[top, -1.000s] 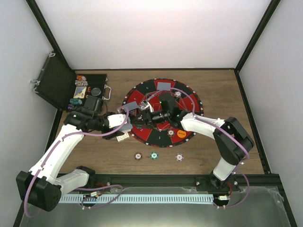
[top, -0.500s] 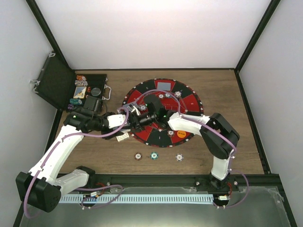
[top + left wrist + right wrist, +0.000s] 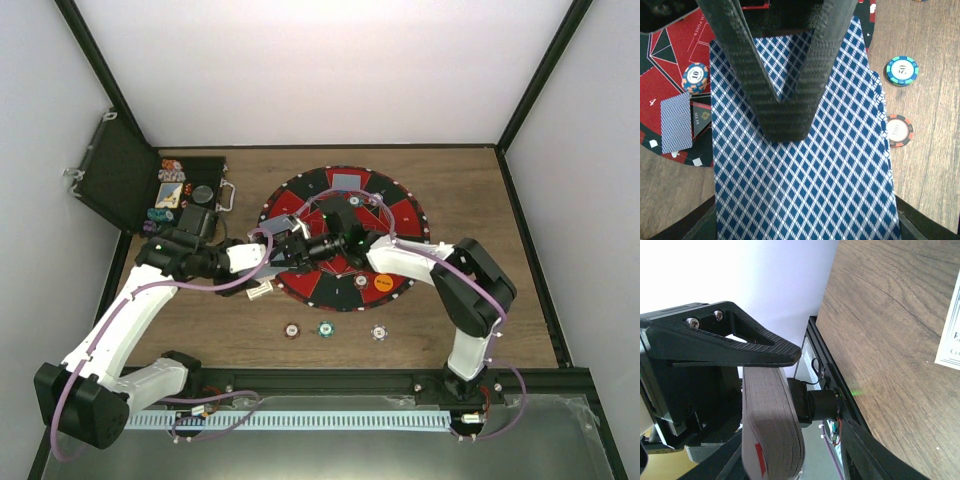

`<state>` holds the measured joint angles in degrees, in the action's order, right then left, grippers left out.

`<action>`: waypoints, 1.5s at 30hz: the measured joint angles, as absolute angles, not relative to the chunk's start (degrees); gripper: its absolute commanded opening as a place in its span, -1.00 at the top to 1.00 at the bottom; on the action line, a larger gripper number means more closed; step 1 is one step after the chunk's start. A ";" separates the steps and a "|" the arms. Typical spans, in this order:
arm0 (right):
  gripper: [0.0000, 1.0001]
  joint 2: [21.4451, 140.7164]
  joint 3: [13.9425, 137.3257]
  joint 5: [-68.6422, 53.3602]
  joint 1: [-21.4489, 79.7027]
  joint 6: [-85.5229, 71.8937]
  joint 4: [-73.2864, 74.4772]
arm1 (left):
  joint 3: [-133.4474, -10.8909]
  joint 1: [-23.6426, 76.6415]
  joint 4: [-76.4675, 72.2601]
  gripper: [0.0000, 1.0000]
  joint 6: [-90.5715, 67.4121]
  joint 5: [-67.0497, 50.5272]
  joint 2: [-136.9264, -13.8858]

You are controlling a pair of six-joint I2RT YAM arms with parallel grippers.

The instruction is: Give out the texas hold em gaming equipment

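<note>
My left gripper (image 3: 286, 229) is shut on a thick deck of playing cards (image 3: 805, 180) with blue-and-white diamond backs, held over the left edge of the round red-and-black poker mat (image 3: 400, 215). My right gripper's black finger (image 3: 785, 110) presses on the top card. My right gripper (image 3: 318, 240) faces the deck end-on; its jaws stand apart on either side of the deck's edge (image 3: 772, 425). Dealt cards (image 3: 347, 181) lie at the mat's far side, and another card (image 3: 676, 122) lies beside a chip (image 3: 695, 78). An orange disc (image 3: 383, 283) sits on the mat's near side.
Three chips (image 3: 291, 330) (image 3: 325, 328) (image 3: 379, 331) lie in a row on the wooden table near the arms. An open black case (image 3: 190, 195) holding more chips stands at the back left. A white paper slip (image 3: 258, 290) lies by the mat's left edge.
The right arm has swung left toward the deck, and its jaws have narrowed a little. The left gripper with the deck has stayed still.
</note>
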<state>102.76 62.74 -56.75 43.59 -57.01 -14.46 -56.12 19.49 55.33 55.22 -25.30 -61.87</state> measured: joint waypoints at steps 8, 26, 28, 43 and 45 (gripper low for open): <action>0.32 101.41 62.48 -56.62 42.44 -55.27 -12.03 | -56.12 19.49 55.83 0.90 55.33 -24.56 -61.87; 0.58 93.82 60.40 -54.37 40.95 -57.12 -9.26 | -56.10 19.49 54.35 0.90 55.51 -24.97 -61.60; 0.72 93.54 59.72 -54.37 40.95 -57.65 -9.45 | -56.01 19.49 54.08 0.90 55.51 -24.97 -61.58; 0.99 86.85 56.14 -54.70 34.96 -55.20 -5.17 | -55.27 19.49 53.63 0.90 55.55 -24.60 -61.60; 0.99 84.90 54.35 -54.92 32.60 -54.08 -4.08 | -55.27 19.49 53.63 0.89 55.57 -24.47 -61.60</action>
<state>84.90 54.35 -54.92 32.60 -54.08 -4.08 -55.27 19.49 53.63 55.57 -24.47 -61.60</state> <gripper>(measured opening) 0.011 0.625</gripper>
